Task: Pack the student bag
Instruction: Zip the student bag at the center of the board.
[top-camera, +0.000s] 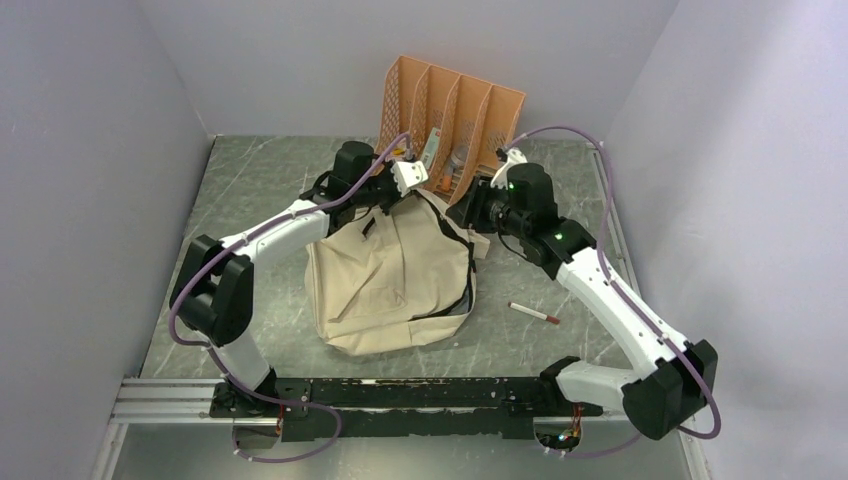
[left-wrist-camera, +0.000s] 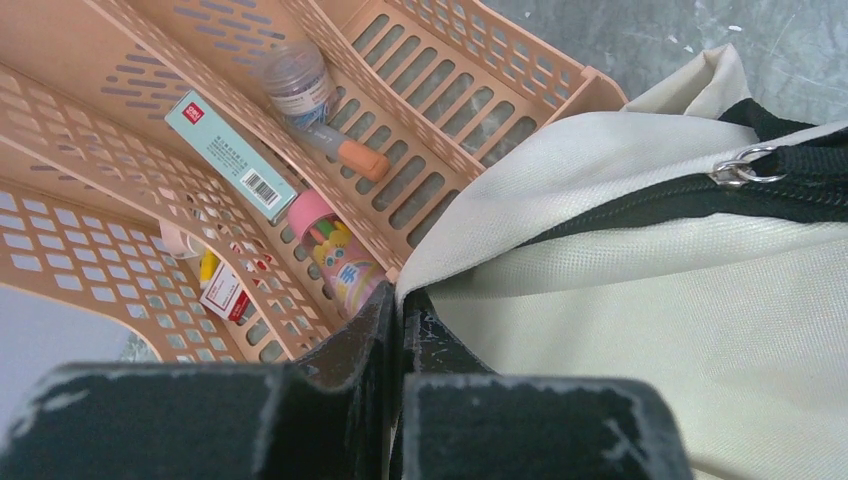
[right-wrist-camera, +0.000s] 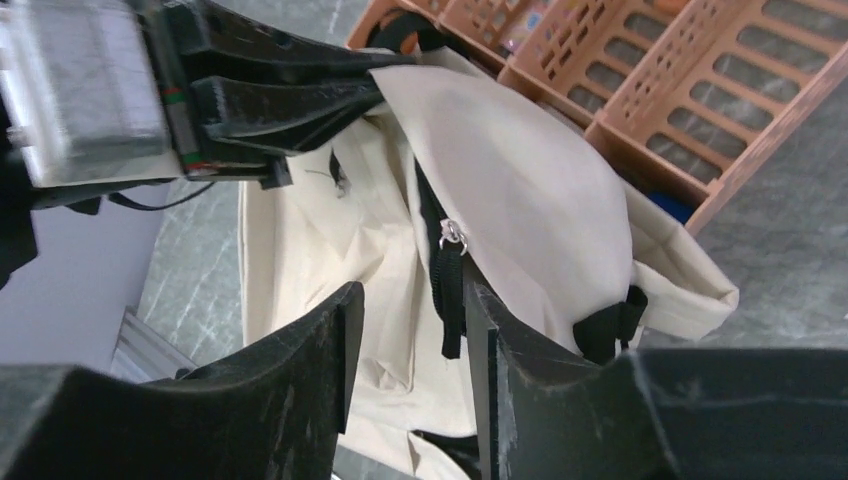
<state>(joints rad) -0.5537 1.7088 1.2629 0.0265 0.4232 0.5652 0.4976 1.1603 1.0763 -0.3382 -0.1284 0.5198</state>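
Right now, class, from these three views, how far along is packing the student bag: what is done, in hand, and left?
Done: the left gripper is shut on the top edge of the student bag. In hand: the right gripper stands open at the zipper, not gripping. Left: supplies sit in the orange organizer and a pen lies on the table; nothing shows as packed.

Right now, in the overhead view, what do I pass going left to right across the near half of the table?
left arm's elbow → student bag → pen → right arm's elbow. The orange organizer is left out, since it sits behind the bag and overlaps it in this order.
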